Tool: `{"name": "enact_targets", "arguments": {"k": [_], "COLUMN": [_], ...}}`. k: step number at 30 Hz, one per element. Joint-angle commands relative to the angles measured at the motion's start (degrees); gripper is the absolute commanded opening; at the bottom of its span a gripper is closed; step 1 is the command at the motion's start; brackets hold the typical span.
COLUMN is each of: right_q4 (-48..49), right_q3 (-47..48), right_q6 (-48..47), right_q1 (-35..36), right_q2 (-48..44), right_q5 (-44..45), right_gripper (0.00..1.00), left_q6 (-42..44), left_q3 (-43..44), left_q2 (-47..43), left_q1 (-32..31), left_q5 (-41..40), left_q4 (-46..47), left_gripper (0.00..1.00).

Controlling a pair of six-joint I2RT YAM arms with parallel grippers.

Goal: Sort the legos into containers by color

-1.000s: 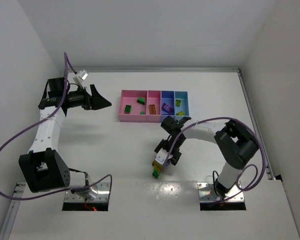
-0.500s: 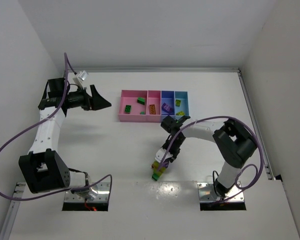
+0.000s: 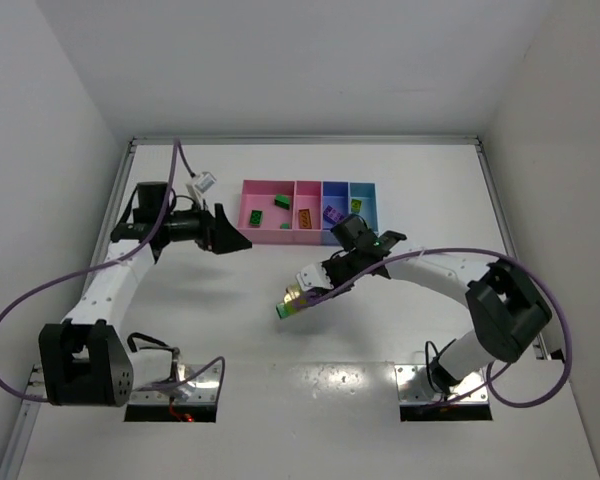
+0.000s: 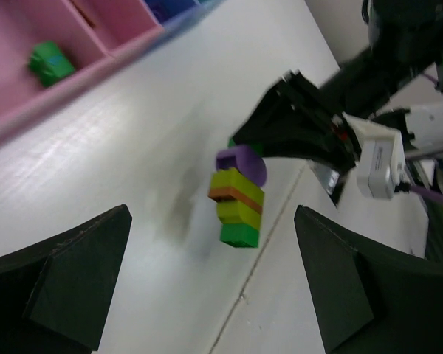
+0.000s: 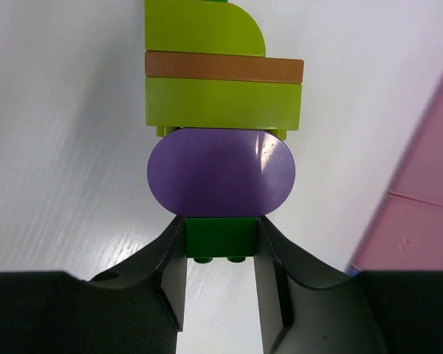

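A clump of legos (image 3: 294, 298) hangs just above the table, left of centre. It has a purple piece (image 5: 220, 171), yellow-green bricks, a thin orange plate and green ends. My right gripper (image 5: 221, 247) is shut on the clump's dark green end brick (image 5: 221, 237). My left gripper (image 3: 237, 241) is open and empty, pointing at the clump (image 4: 238, 199) from the left. The containers stand in a row at the back: wide pink (image 3: 255, 215), narrow pink (image 3: 307, 228), blue (image 3: 335, 191), light blue (image 3: 365, 191).
Loose bricks lie in the bins: dark green (image 3: 281, 202) in the wide pink, orange (image 3: 306, 216) in the narrow pink, purple (image 3: 332, 215) in the blue, yellow-green (image 3: 357, 206) in the light blue. The right arm (image 3: 430, 270) stretches across the table's middle.
My right gripper shut on the clump, lifted it and carried it left and away from the front edge. My left arm swung in toward the table's centre.
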Motion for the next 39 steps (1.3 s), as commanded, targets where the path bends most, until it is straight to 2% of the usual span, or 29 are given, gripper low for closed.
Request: {"name": "enact_targets", "arguments": {"k": [1,3,9,11,13,17,21,32,39], "right_q4": [9.92,12.64,17.66,18.28,19.51,20.31,20.31,19.60,19.60], "right_q3": [-3.18,-5.11,-7.41,-7.41,-7.41,-7.41,-7.41,-5.66,-5.04], "right_q6": [12.04,14.15,17.85,18.63,19.16,19.78,19.78,16.01,11.53], "right_q1": [0.46,0.46,0.46,0.46,0.46,0.46,1.60,4.68,5.91], "right_q2": [-4.44,-6.12,-11.05,-11.84,-12.37,-13.77,-13.78,-14.30,-13.78], "right_q5": [1.19,2.42,6.03,7.08,8.40,7.80,6.56,4.54,4.54], "right_gripper": [0.00,0.00,0.00,0.00,0.00,0.00,0.00,0.00,0.00], "left_q6": [-2.39,-3.72,-3.20,-3.19,-3.19,-2.67,-2.67,-2.67,-2.67], "left_q3": [-4.02,-4.65,-3.95,-3.25,-3.25,-1.24,1.57,4.40,4.92], "left_q2": [0.50,3.48,11.05,12.37,13.68,14.92,17.99,21.51,22.65], "left_q1": [-2.93,-4.17,-7.69,-9.44,-11.03,-14.98,-15.61,-19.55,-21.49], "left_q5": [10.58,12.28,15.18,15.19,15.19,13.88,13.87,11.67,11.67], "left_q4": [7.51,9.19,9.72,9.72,9.72,9.72,9.72,9.72,9.72], "left_gripper": [0.99,0.99,0.76,0.74,0.76,0.86,0.90,0.90,0.82]}}
